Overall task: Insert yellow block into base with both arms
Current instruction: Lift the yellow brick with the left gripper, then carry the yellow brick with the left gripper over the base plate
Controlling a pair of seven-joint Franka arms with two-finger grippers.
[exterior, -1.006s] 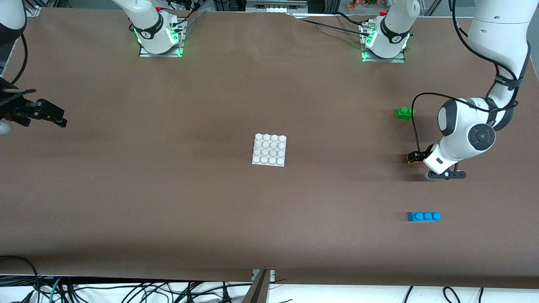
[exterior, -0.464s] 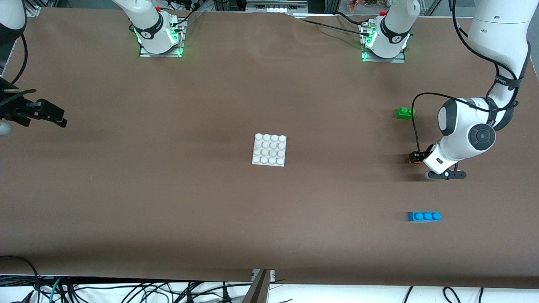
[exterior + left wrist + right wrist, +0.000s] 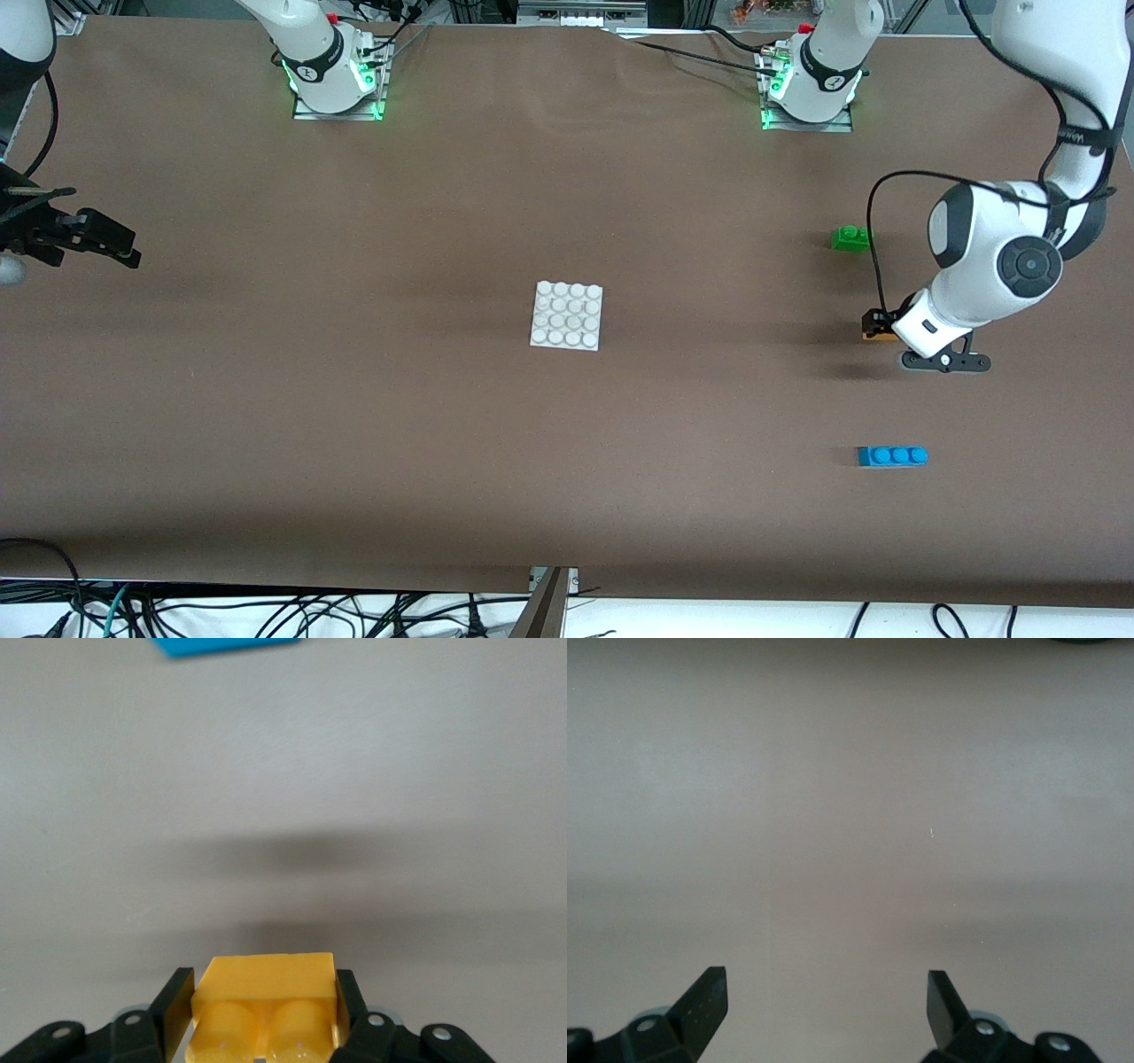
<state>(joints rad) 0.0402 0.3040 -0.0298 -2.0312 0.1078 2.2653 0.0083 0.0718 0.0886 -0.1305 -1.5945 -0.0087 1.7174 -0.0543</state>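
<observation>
This is a robotics lab, no question. Two white arms are bolted to metal base plates (image 3: 337, 108) glowing green along the top of a brown-covered counter (image 3: 354, 425). Black cables (image 3: 266, 611) lie tangled under the counter's near edge, and aluminium framing (image 3: 567, 13) stands past the bases. On the counter itself, just toy bricks and a studded white plate (image 3: 567, 315).

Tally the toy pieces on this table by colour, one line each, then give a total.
Yellow block, gripped by the left gripper: 1
Green brick: 1
Blue brick: 1
White base: 1
Total: 4
</observation>
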